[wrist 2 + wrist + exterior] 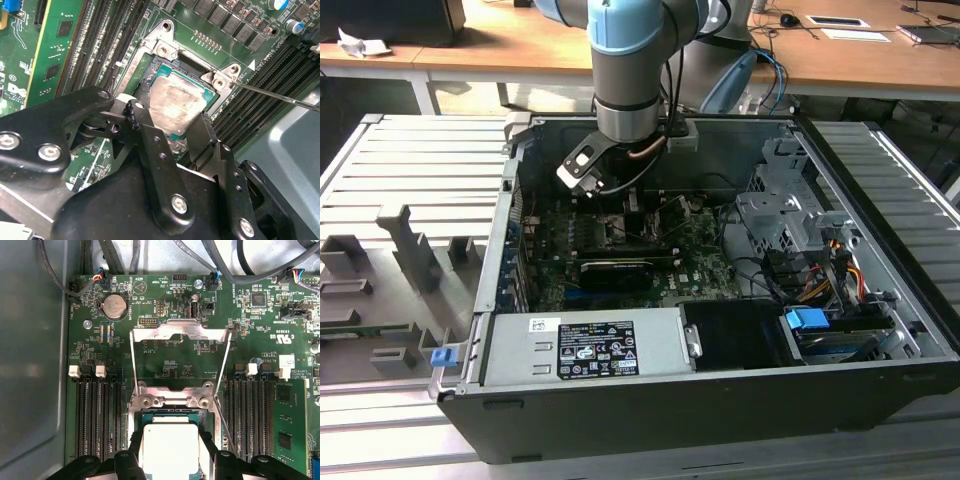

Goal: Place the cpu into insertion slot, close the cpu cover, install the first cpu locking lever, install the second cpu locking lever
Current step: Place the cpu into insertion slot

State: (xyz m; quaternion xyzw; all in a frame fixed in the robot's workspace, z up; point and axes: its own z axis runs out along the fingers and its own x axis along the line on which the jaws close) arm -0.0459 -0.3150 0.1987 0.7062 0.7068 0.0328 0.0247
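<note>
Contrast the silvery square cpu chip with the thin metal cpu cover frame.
The silvery square cpu chip is solid; the thin metal cpu cover frame has an open window. The chip lies in the socket; the cover is swung open off it. Both look metallic.

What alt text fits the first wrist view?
The gripper holds a silvery square chip at the socket of a green motherboard. The metal cover frame beyond it stands swung open.

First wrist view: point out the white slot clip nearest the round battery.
The white clip second from the grey case wall; others sit farther from the battery.
</note>
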